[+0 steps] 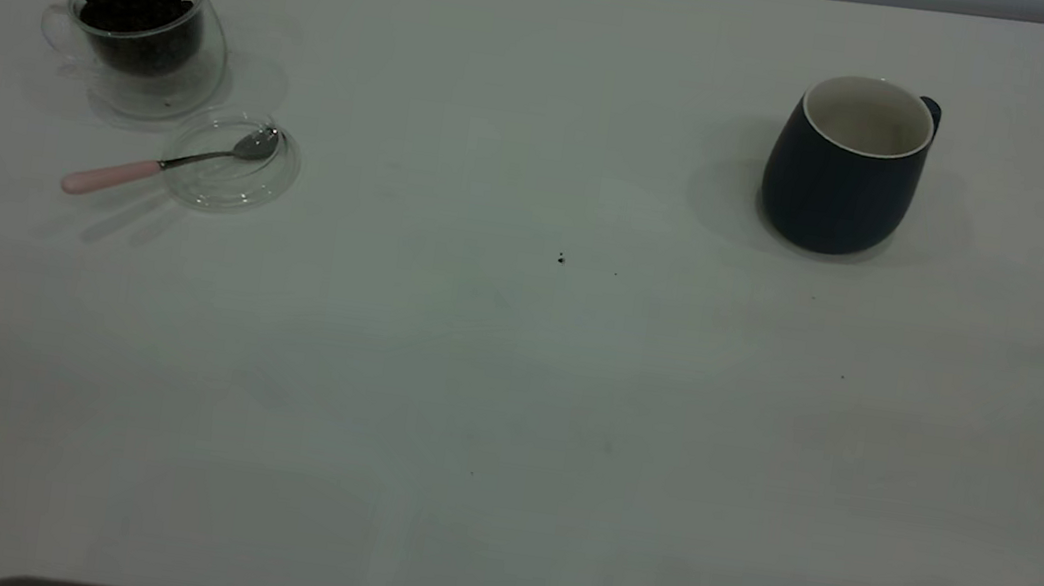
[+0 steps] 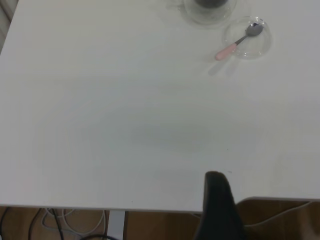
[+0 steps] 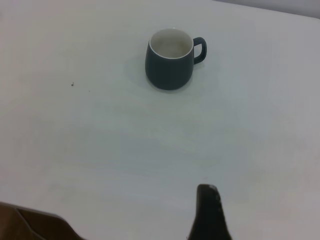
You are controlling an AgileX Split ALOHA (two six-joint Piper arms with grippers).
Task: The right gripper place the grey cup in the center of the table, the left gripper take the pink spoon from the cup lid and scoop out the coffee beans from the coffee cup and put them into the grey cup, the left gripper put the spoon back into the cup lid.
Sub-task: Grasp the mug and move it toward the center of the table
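1. The table (image 1: 506, 412) is seen from outside the rig as a plain white top with a few tiny dark specks near the middle of the frame.
2. The grey cup (image 1: 848, 164) is set upright in the upper right of the exterior frame, well apart from the other things; its off-white inside is seen bare and its handle is turned to the far right side.
3. The coffee cup (image 1: 141, 31) is placed in the upper left of the same frame, and the coffee beans (image 1: 136, 4) are heaped inside it nearly to the rim.
4. The cup lid (image 1: 232, 162) is laid flat just below and to the right of the coffee cup, close beside its base.
5. The pink spoon (image 1: 166, 162) is rested with its metal bowl inside the cup lid, while its pink handle is stretched out over the rim toward the lower left, above the table.
6. Neither arm is shown in the exterior frame.
7. Of the left gripper (image 2: 218, 207) only one dark finger is shown, at the lower edge of the left wrist frame above the table's near border; whether the pincer is apart or together cannot be told.
8. Of the right gripper (image 3: 210, 214) likewise a single dark finger is shown at the lower edge of the right wrist frame, well apart from the grey cup; its state cannot be told.
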